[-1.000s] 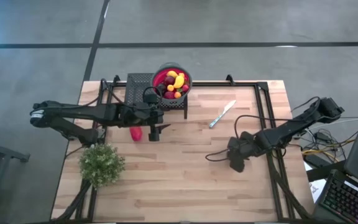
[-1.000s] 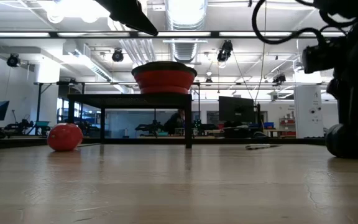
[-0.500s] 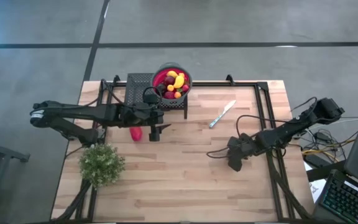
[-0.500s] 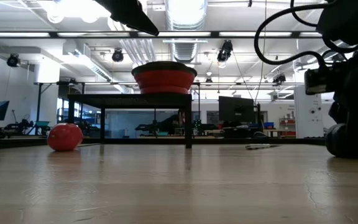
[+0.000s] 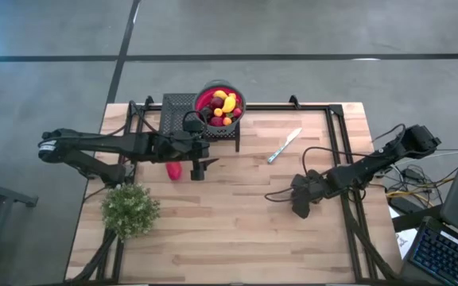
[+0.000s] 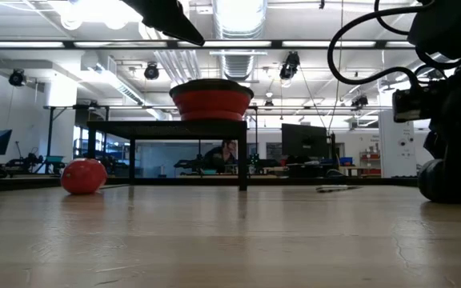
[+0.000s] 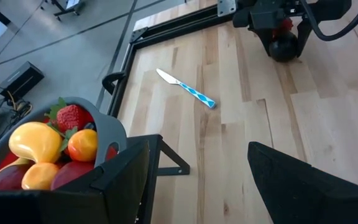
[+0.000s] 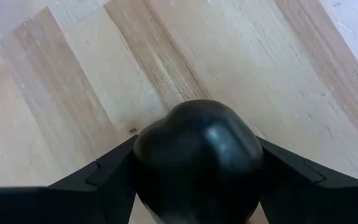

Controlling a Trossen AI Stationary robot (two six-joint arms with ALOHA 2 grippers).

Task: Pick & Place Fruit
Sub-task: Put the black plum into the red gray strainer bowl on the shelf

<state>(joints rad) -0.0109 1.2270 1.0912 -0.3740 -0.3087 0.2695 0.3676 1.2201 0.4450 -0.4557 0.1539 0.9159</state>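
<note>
A bowl [image 5: 221, 103] of red, yellow and orange toy fruits [image 7: 48, 149] stands on a black rack [image 6: 166, 128] at the table's far side. One larger red fruit [image 5: 173, 170] lies on the table in front of the rack. My left gripper [image 5: 199, 168] hangs open above the table just right of that red fruit and touches nothing. My right gripper [image 5: 300, 208] is low over the table's right half, shut on a dark round fruit [image 8: 197, 162]. My right gripper holds the dark round fruit pinched between its two fingers [image 8: 104, 174], one on each side at its widest part. The fingers slant down at it from the table's right side. In the low view the fruit's underside [image 6: 440, 196] sits at the table top.
A silver knife with a blue handle [image 5: 285, 145] lies between the rack and my right arm. A bushy green plant [image 5: 130, 210] stands near the left edge. Black frame rails [image 5: 336, 151] run along the table's sides. Bare wood [image 5: 229, 230] fills the near half.
My right gripper has come down toward the table and shifted slightly left, newly shut on the dark fruit; it has kept still in the last half second. My left arm has not moved.
</note>
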